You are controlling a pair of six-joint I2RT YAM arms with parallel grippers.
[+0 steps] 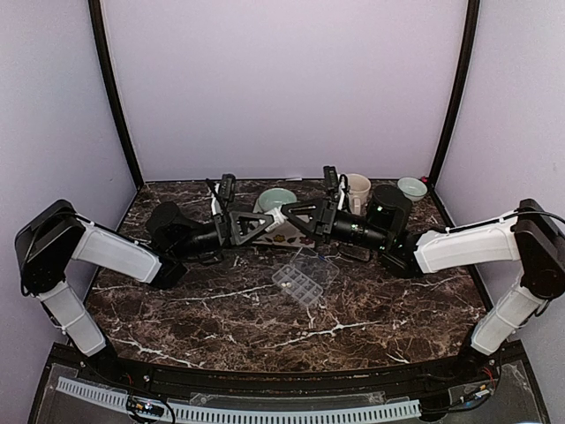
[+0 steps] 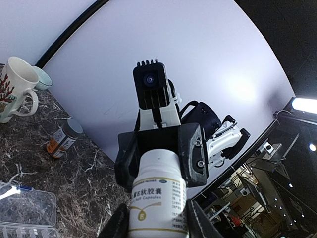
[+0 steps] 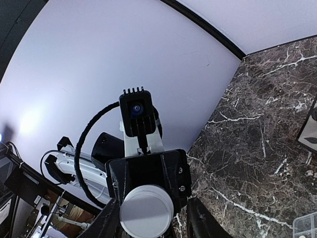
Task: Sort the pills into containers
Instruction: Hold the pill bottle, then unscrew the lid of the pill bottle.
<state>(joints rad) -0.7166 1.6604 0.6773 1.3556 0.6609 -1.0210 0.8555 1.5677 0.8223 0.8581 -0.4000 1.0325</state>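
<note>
Left gripper [image 2: 157, 220]: fingers clamped on the body of a white bottle [image 2: 157, 196], held off the table, cap [image 3: 146, 210] pointing at the right arm. Right gripper [image 3: 151, 223]: fingers either side of that cap; they're opening, not pinching it. Pill box [image 1: 316, 265] sits on the marble table [image 1: 221, 327] just in front of both grippers, lid open; a couple of small white pills in one compartment. Mug [image 1: 357, 190] and bowl [image 1: 412, 187] back right.
</note>
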